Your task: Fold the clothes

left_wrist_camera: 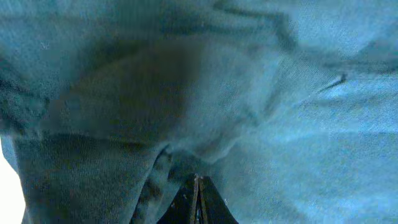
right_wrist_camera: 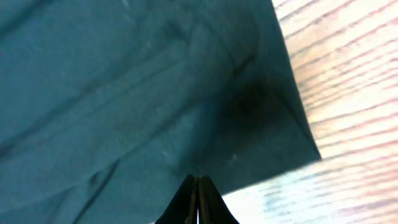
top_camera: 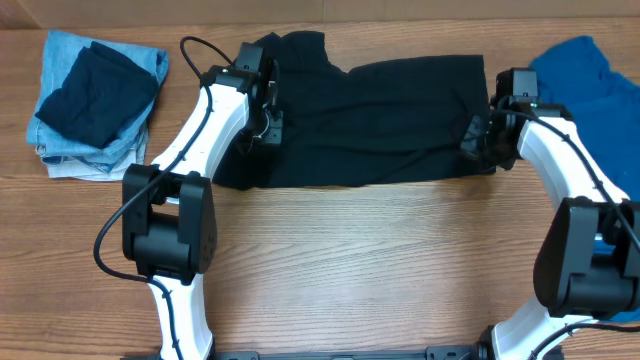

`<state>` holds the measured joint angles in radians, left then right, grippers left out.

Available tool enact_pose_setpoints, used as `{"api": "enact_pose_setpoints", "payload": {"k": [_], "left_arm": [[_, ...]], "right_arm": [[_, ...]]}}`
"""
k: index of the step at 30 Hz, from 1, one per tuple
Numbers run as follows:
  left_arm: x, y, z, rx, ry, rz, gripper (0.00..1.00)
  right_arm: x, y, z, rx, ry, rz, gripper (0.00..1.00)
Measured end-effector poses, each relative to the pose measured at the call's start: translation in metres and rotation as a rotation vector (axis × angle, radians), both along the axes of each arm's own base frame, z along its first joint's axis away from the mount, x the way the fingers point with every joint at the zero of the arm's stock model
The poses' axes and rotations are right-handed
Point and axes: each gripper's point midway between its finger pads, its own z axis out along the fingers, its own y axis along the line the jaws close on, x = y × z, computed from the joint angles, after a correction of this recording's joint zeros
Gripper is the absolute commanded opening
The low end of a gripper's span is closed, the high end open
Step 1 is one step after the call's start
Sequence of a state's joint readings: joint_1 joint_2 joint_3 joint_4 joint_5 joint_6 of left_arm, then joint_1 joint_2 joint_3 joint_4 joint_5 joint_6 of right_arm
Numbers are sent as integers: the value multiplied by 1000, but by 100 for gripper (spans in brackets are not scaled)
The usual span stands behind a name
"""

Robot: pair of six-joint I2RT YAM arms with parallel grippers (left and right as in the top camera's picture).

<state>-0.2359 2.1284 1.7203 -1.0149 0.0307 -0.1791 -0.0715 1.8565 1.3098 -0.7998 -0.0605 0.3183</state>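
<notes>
- Folded clothes pile (top_camera: 95, 100): far left of the table (top_camera: 350, 270), apart from both arms.
- Left gripper (top_camera: 266, 128): jaws closed, empty, above the left end of the black garment (top_camera: 380, 120).
- Black garment: spread across the table centre, between the two grippers.
- Right gripper (top_camera: 473, 140): jaws closed and empty, above the garment's right end, near its corner.
- Blue clothing (top_camera: 590, 90): far right, beside the right arm.
</notes>
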Motion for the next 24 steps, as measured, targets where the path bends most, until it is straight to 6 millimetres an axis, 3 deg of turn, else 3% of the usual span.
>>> {"api": "enact_pose_setpoints", "payload": {"k": [7, 16, 20, 24], "left_arm": [[-12, 29, -1, 158, 40, 16, 4], [1, 49, -2, 219, -15, 50, 4], [-2, 64, -24, 227, -13, 80, 4], [-13, 65, -39, 228, 15, 77, 4]], "right_arm": [[-1, 4, -13, 23, -16, 7, 4], [0, 5, -13, 25, -24, 14, 4], [0, 5, -13, 26, -23, 13, 4], [-4, 5, -14, 27, -4, 13, 4]]}}
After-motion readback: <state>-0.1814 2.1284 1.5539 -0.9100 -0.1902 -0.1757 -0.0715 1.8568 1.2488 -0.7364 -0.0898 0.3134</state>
